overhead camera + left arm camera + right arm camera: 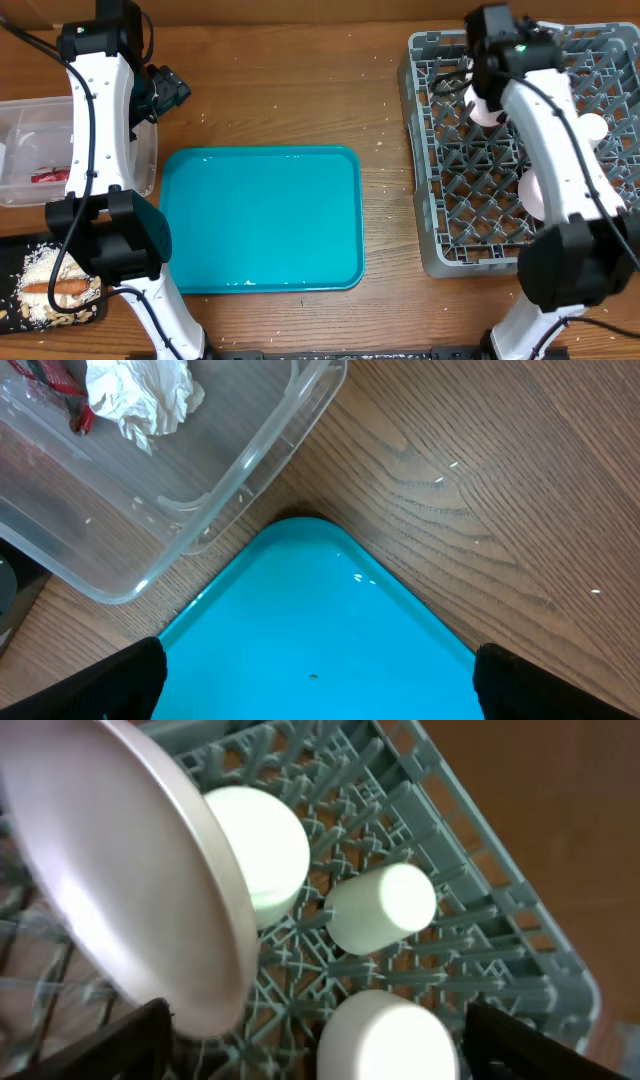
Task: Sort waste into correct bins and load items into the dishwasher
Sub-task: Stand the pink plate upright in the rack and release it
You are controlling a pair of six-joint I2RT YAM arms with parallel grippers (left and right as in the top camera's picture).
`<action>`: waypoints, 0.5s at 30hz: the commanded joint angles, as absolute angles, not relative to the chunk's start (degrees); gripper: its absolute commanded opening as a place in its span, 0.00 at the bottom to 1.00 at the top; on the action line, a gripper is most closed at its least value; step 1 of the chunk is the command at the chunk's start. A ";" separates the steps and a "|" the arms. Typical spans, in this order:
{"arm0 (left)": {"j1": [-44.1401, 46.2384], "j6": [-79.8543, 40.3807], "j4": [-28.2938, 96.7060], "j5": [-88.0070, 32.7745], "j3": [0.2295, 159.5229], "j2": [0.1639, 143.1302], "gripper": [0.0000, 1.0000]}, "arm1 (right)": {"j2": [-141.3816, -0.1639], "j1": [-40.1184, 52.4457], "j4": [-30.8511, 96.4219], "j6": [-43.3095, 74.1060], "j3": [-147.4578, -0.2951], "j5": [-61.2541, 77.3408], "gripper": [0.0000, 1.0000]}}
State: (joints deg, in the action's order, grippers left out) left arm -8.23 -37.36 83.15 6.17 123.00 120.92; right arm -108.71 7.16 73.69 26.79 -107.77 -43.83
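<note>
Here, the left claw is spread wide and holds nothing, its two black fingers showing only at the lower corners of the wrist view. Right under it lies a rounded corner of the teal tray. Just beyond that corner stands the clear tub, close to the tray; whether the two touch cannot be told. Inside the tub a crumpled white tissue lies against a red wrapper. The wooden surface fills the rest of the view.

The right claw is likewise spread and empty, hanging over the grey rack. Below it, between the fingers, sits a white cup. Beside that a second white cup stands upside down on the lattice. A third white cup stands behind that one, partly hidden by the large pink plate, which leans tilted on edge in the rack.

Further out, at the near left corner of the surface, the black tray holds pale crumbs with the orange stick lying on top of them. The left arm partly covers this tray from above.
</note>
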 commanded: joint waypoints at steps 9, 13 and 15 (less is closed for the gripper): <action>-7.57 -37.71 83.26 6.35 123.48 120.64 1.00 | -86.87 7.07 92.07 30.72 -116.57 -16.60 1.00; -7.57 -37.71 83.26 6.35 123.48 120.64 1.00 | -78.37 7.07 96.33 31.31 -110.98 -16.36 1.00; -7.57 -37.71 83.29 6.33 123.48 120.64 1.00 | -73.36 7.07 95.88 31.99 -105.73 -14.90 1.00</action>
